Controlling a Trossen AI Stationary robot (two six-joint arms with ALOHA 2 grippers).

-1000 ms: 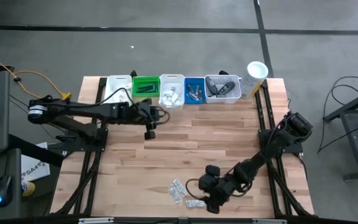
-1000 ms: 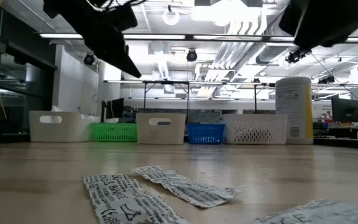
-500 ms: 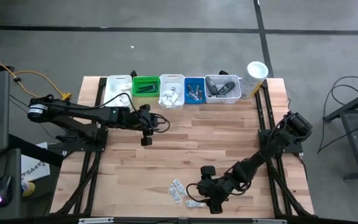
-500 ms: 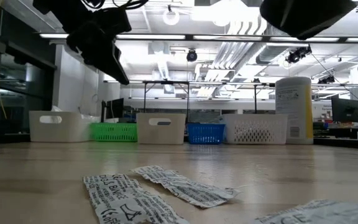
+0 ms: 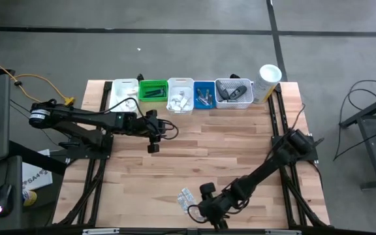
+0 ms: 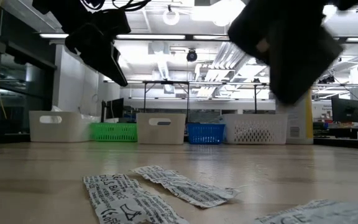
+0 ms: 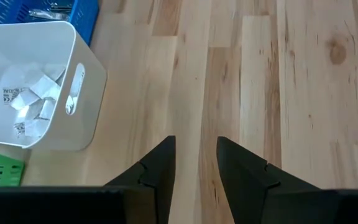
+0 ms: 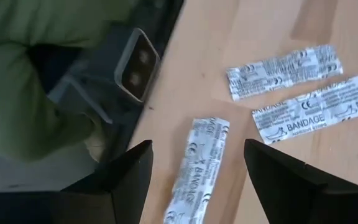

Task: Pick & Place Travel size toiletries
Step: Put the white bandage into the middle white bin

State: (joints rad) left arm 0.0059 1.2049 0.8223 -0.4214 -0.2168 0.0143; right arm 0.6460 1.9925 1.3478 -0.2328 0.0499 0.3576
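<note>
Three white printed sachets lie flat on the wood near the table's front edge: two side by side (image 8: 283, 71) (image 8: 319, 115) and a third (image 8: 197, 168) closer to the edge. My right gripper (image 8: 197, 155) hangs open just above that third sachet, a finger on either side of it, tilted downward; in the high view it is at the front centre (image 5: 200, 210). My left gripper (image 7: 194, 149) is open over bare wood in front of the white bin of sachets (image 7: 30, 102), with nothing between its fingers (image 5: 153, 147).
Along the far edge stand a white bin (image 5: 124, 91), a green bin (image 5: 153, 90), a white bin (image 5: 180, 96), a blue bin (image 5: 204, 94), a white mesh bin (image 5: 234, 91) and a tall white canister (image 5: 268, 81). A small grey camera box (image 8: 135, 59) sits at the near edge.
My right gripper has swung down and toward the table's left and near edge, rolling its wrist, and now hangs over the sachet nearest the edge. My left gripper has drawn a little away from the bins toward the near edge. The sachets have not moved.
</note>
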